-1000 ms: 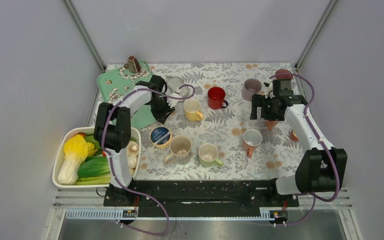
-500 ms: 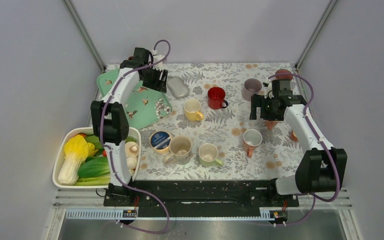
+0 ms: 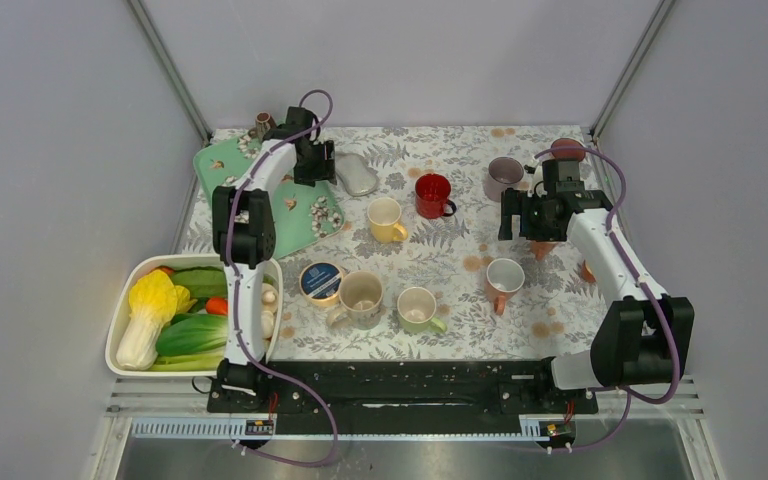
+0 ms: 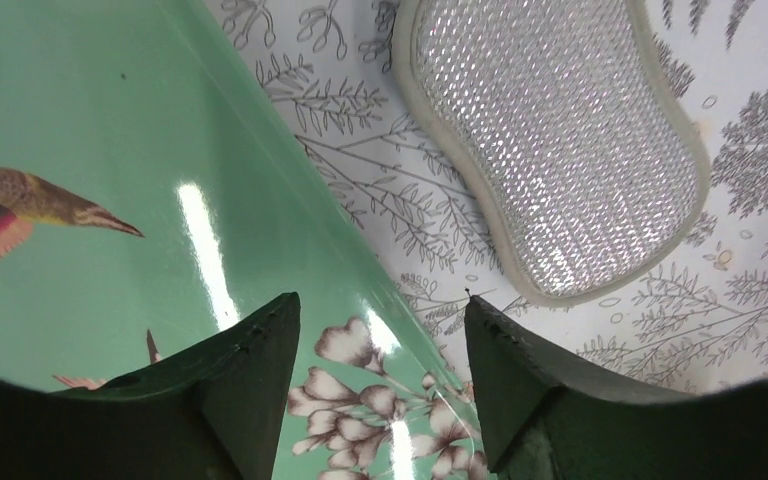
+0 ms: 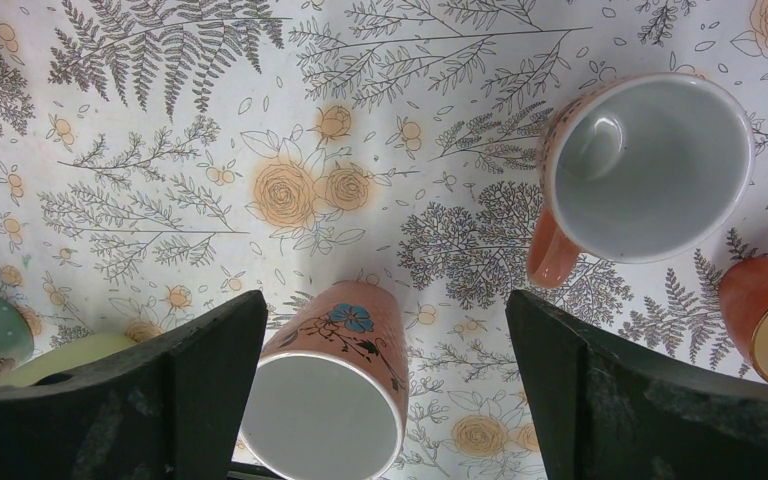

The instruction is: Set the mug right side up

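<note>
Green tray [image 4: 70,110]: far left of the table. Left gripper [image 4: 380,300]: half open, empty, over the tray's edge beside a scouring pad [image 4: 550,150]; right gripper [image 5: 385,300]: wide open, empty, above a flowered cup [image 5: 330,400]. Brown mug [image 3: 262,124]: tray's far corner, seemingly upside down; best clasped squarely across its wall before rolling the wrist.

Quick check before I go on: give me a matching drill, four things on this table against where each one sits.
Things:
1. sponge
2. cabbage
3. tape
4. red mug

Places:
A. in the white tub
B. just right of the yellow mug
C. on the cloth beside the green tray
D. just left of the beige mug

Pairs: 1-C, 2-A, 3-D, 4-B
</note>
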You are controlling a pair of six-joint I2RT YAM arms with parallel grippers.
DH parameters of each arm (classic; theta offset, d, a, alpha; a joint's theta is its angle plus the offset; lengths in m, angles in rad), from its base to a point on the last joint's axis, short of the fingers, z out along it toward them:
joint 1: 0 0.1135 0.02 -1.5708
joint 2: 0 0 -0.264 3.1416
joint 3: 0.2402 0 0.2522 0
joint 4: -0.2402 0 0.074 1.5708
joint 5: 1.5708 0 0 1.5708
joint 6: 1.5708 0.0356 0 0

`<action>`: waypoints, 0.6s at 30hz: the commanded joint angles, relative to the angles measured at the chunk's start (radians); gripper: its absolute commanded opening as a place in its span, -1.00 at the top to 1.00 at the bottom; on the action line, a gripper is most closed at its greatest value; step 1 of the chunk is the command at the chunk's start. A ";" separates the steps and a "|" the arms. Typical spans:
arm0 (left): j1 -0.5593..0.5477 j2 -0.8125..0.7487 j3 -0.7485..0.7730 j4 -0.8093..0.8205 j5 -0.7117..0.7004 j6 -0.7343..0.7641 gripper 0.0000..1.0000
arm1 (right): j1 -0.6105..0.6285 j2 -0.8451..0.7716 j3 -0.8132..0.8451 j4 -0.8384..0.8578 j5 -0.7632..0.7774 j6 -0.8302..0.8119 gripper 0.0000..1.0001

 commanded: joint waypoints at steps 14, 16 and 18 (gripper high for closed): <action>-0.072 0.018 0.006 -0.078 -0.092 0.016 0.58 | 0.023 -0.028 -0.005 0.008 -0.016 -0.014 -0.99; -0.075 -0.001 -0.024 -0.090 -0.078 0.056 0.78 | 0.023 -0.027 -0.005 0.008 -0.018 -0.015 -0.99; -0.078 -0.025 -0.068 -0.087 -0.058 0.102 0.97 | 0.025 -0.029 -0.005 0.008 -0.022 -0.014 -0.99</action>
